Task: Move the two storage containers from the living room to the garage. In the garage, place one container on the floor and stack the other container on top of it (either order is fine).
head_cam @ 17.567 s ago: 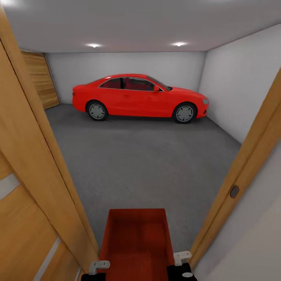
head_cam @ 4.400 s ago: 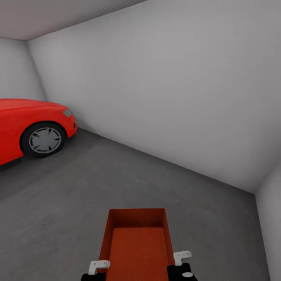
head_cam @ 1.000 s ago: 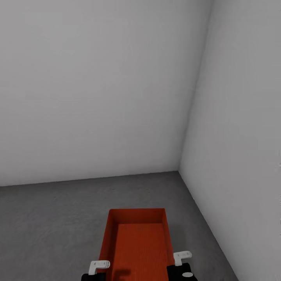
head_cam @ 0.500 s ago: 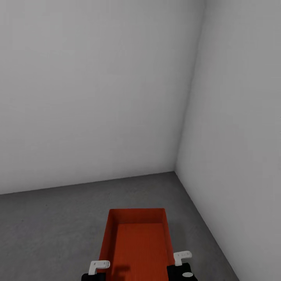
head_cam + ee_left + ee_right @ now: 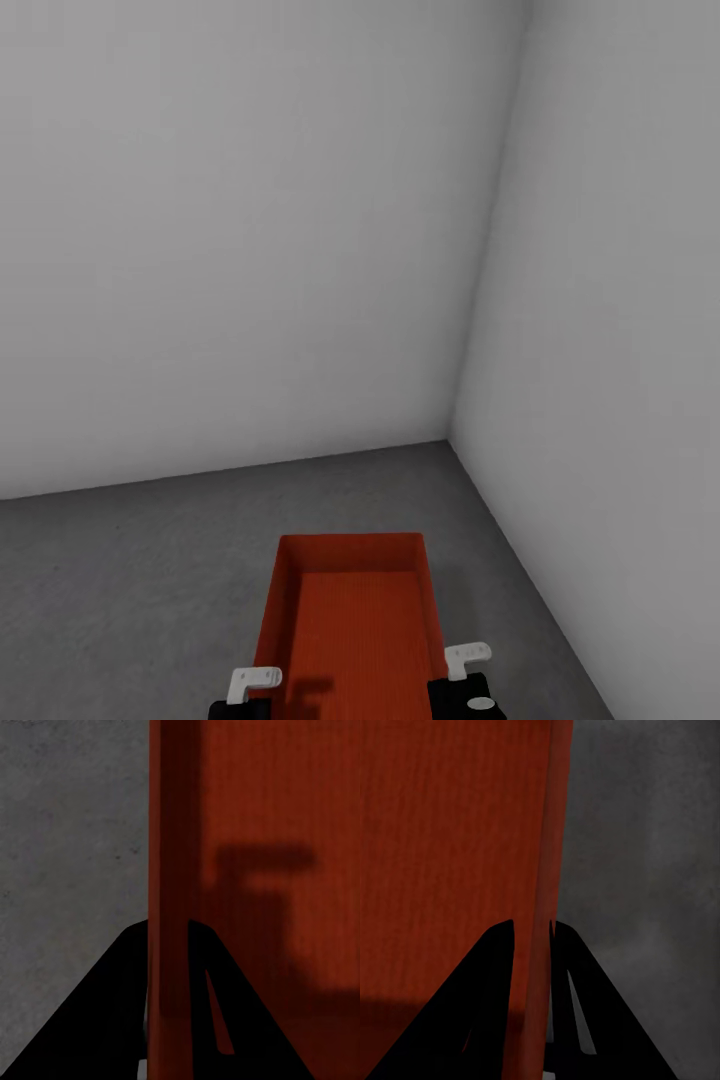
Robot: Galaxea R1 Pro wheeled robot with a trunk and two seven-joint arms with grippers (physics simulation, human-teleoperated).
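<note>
Orange-red plastic sits at six o'clock in your head view: one storage container (image 5: 350,625), open top up, held above the dark grey concrete floor (image 5: 130,570) of the garage. Your left gripper (image 5: 169,975) pinches its left wall, one finger inside and one outside. Your right gripper (image 5: 532,975) pinches the right wall the same way. Pale grey walls (image 5: 230,230) meet in a corner toward one o'clock.
</note>
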